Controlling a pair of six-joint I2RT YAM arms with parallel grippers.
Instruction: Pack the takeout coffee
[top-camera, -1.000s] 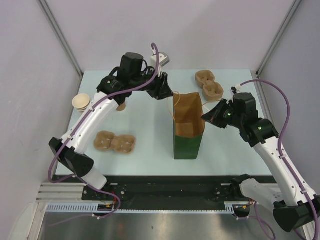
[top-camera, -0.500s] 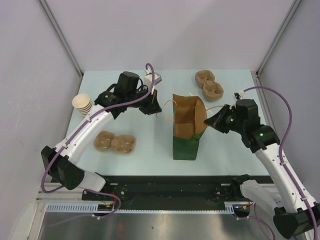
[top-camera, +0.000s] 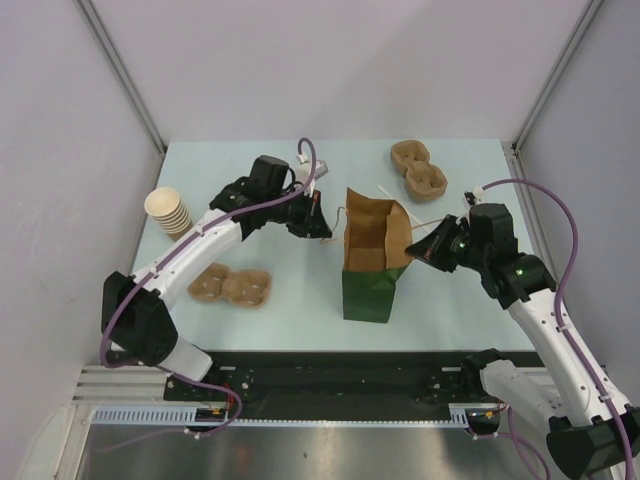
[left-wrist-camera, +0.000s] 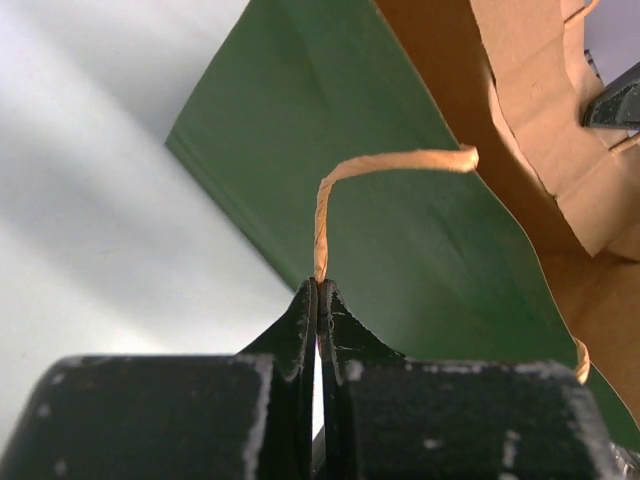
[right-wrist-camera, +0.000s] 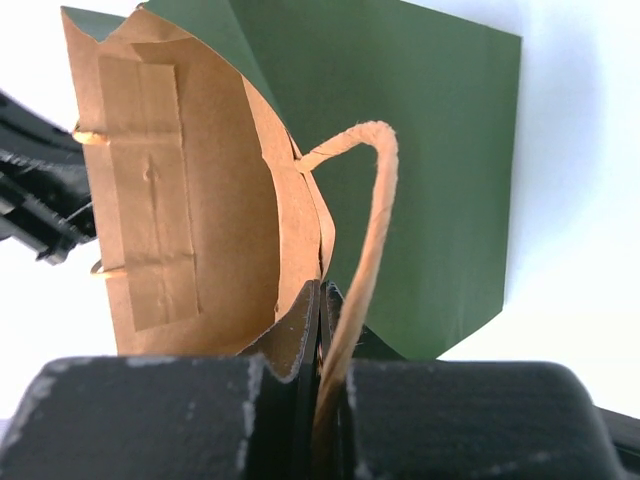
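Clear way into bag (mouth wide open)

The top view is lit brightly and evenly from above; only faint shadows are cast on the table beside the bag. Behind the bag, the table is blown out to white in the right wrist view. The fingers are blurred close to each wrist lens.

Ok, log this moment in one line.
left gripper: shut on left handle; right gripper: shut on right rim of bag; paper bag: upright, open
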